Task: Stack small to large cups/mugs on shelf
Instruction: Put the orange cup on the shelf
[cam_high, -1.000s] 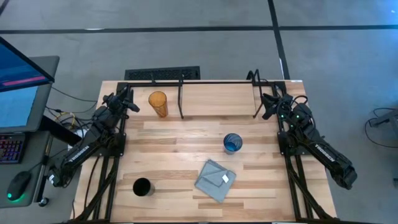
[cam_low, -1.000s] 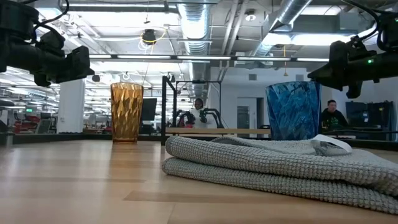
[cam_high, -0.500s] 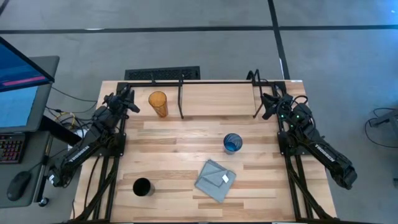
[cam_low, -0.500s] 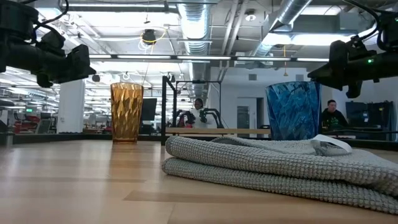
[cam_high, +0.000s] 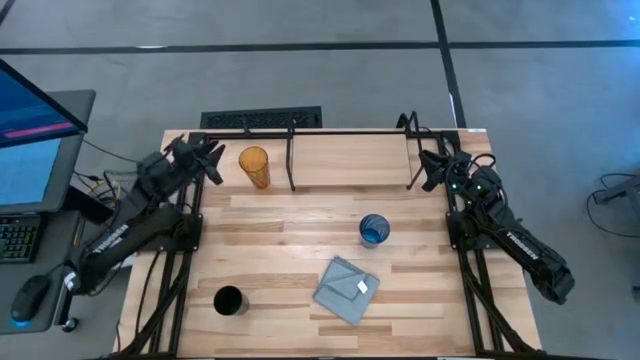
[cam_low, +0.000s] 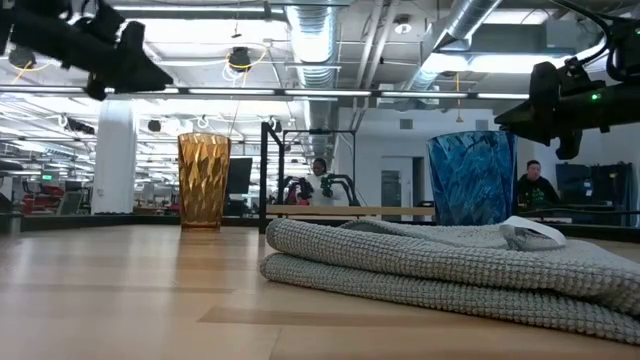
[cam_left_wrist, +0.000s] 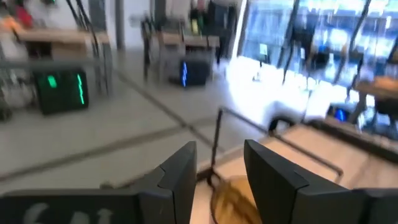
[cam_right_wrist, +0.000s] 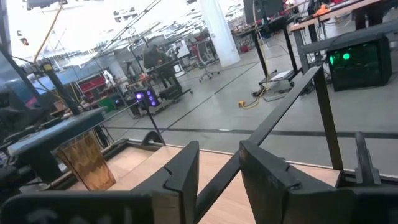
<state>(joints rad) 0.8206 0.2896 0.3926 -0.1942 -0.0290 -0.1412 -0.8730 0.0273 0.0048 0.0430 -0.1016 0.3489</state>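
Cups sit apart on the table: amber tumbler (cam_high: 254, 166) left of the shelf (cam_high: 350, 160) at 11 o'clock, blue cup (cam_high: 374, 230) near centre, black cup (cam_high: 229, 300) at 7 o'clock. Left gripper (cam_high: 212, 160), fingers parted and empty, hovers beside the tumbler; right gripper (cam_high: 428, 168), likewise parted, waits at the shelf's 3 o'clock end.

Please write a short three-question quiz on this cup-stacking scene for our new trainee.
1. True or false: the amber tumbler stands on the shelf.
2. Which cup is nearest the grey cloth? A) black cup B) blue cup C) amber tumbler
3. Fill in: the left gripper hovers beside the ____ tumbler, while the right gripper waits at the shelf's far end.

Key: 1 false; 2 B; 3 amber.
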